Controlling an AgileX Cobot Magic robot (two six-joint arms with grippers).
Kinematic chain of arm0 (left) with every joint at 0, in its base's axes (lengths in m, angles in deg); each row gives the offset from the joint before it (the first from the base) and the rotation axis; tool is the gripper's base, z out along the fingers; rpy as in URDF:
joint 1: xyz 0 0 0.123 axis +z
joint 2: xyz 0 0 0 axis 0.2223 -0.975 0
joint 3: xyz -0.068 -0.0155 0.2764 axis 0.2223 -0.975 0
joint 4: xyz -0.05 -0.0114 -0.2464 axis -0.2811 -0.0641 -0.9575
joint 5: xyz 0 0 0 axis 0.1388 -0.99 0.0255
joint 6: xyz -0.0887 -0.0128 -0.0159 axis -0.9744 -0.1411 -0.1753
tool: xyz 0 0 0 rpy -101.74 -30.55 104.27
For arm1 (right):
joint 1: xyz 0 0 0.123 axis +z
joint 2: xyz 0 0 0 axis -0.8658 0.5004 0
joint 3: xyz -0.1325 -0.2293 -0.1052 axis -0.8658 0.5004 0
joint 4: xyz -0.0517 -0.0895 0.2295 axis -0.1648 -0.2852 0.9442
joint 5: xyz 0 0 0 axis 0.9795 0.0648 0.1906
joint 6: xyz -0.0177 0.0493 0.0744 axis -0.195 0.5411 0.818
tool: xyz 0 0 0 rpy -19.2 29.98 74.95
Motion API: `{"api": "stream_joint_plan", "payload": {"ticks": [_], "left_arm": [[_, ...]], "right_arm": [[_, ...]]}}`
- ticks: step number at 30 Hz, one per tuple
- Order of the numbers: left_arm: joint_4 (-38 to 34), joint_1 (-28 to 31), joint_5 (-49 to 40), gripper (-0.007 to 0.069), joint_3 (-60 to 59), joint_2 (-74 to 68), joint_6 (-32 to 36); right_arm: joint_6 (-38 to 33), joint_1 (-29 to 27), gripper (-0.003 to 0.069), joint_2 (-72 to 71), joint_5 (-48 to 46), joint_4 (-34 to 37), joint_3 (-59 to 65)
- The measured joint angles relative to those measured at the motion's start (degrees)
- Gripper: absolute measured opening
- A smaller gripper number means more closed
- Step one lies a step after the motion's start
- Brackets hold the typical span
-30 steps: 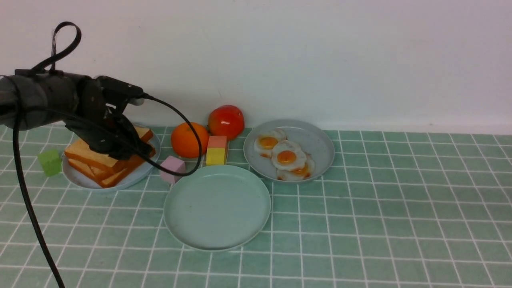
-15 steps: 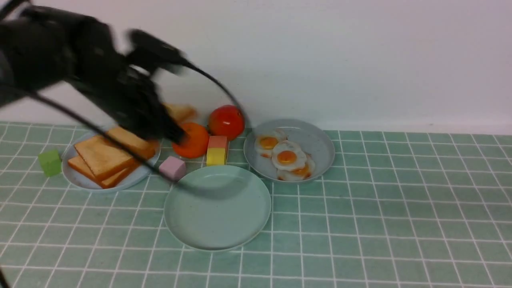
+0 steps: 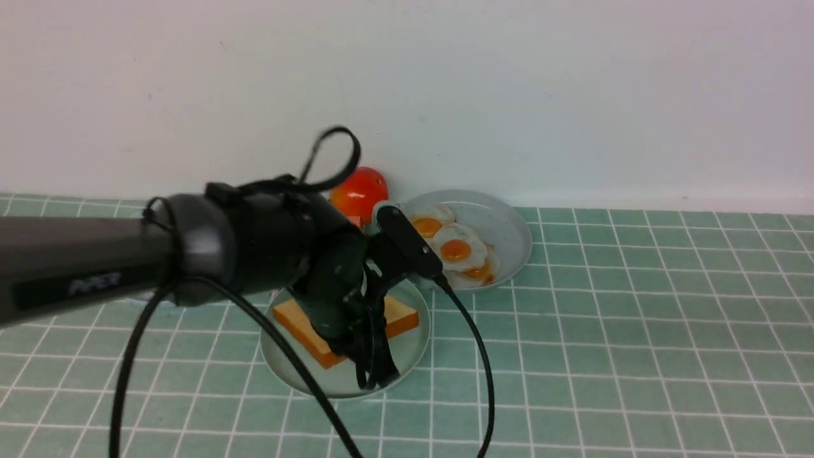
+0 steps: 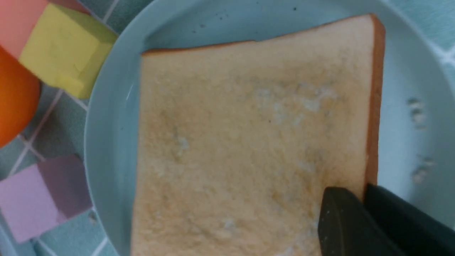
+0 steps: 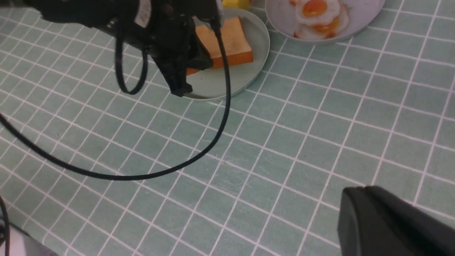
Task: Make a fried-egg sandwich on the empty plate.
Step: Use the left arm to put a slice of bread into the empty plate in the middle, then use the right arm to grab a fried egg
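Bread first: 1 toast slice (image 3: 294, 321), square and golden with an orange-brown crust, lies on the mint-green plate (image 3: 410, 348) at the middle of the green tiled tabletop (image 5: 284, 149), and nothing lies on top of it. The left gripper (image 3: 374, 375) reaches over the plate from the robot's left. Its jaws are narrow, and in the left wrist view the slice's crusted edge sits between the 2 fingers (image 4: 341, 222).

Just beside the plate, on its far right, a grey-blue plate (image 3: 512, 245) carries 3 overlapping fried eggs (image 3: 455, 249). A tomato (image 3: 361, 189) sits behind the arm, near the wall. A yellow block (image 4: 60, 49) and a lilac block (image 4: 35, 201) stand just beside the mint-green plate's rim, with an orange (image 4: 12, 96) near them.

Of the right gripper (image 5: 387, 220) only 1 dark part shows, well apart from the plates, and its jaws are nearly closed.
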Motion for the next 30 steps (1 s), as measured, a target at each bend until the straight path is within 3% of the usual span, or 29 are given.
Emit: {"api": "stream_joint_plan", "payload": {"ticks": [2, 7, 9, 10, 12, 16, 18, 21, 22, 24, 26, 30], "left_arm": [[0.20, 0.00, 0.80, 0.0055, 0.00, -0.70, -0.06], [0.88, 0.00, 1.71, 0.0184, 0.00, -1.25, -0.99], [0.98, 0.00, 1.91, 0.0301, 0.00, -1.13, -3.77], [0.98, 0.00, 1.91, 0.0301, 0.00, -1.13, -4.09], [0.74, 0.00, 0.94, 0.0402, 0.00, -0.24, -8.24], [-0.04, -0.29, -3.08, 0.0463, 0.14, 3.79, -13.34], [-1.30, -0.37, -6.02, 0.0449, 0.56, 7.42, -15.52], [-3.28, -0.38, -8.63, 0.0293, 0.05, 18.76, -18.96], [-3.32, -0.38, -8.63, 0.0280, -0.07, 19.51, -19.09], [-3.60, -0.38, -7.90, 0.0095, -3.19, 30.57, -20.18], [-4.14, -0.38, -7.42, -0.0005, -7.55, 38.49, -21.09], [-6.18, -0.38, -3.60, -0.0013, -18.10, 52.10, -24.11]], "right_arm": [[0.00, 0.00, 0.0035, 0.00, -0.07, -0.05, 0.00], [0.90, 0.00, 0.0105, 0.00, -0.79, -0.87, 0.00], [2.91, 0.00, 0.0183, 0.17, -0.37, -1.12, 0.00], [2.91, 0.00, 0.0190, 0.21, -0.37, -1.12, 0.00], [3.82, 0.00, 0.0268, 1.25, 1.31, -0.83, 0.00], [3.16, 0.00, 0.0326, 5.50, 3.94, 1.79, 0.00], [0.91, 0.00, 0.0327, 8.98, 5.60, 4.20, -0.23], [-6.03, 0.00, 0.0301, 17.92, 8.57, 9.78, -2.31], [-6.45, 0.00, 0.0298, 19.12, 8.74, 10.08, -2.47], [-11.18, 0.00, 0.0284, 27.30, 10.32, 13.60, -5.26], [-13.39, 0.00, 0.0282, 33.83, 10.61, 15.54, -8.44], [-14.60, 0.00, 0.0281, 45.13, 10.61, 17.67, -15.55]]}}
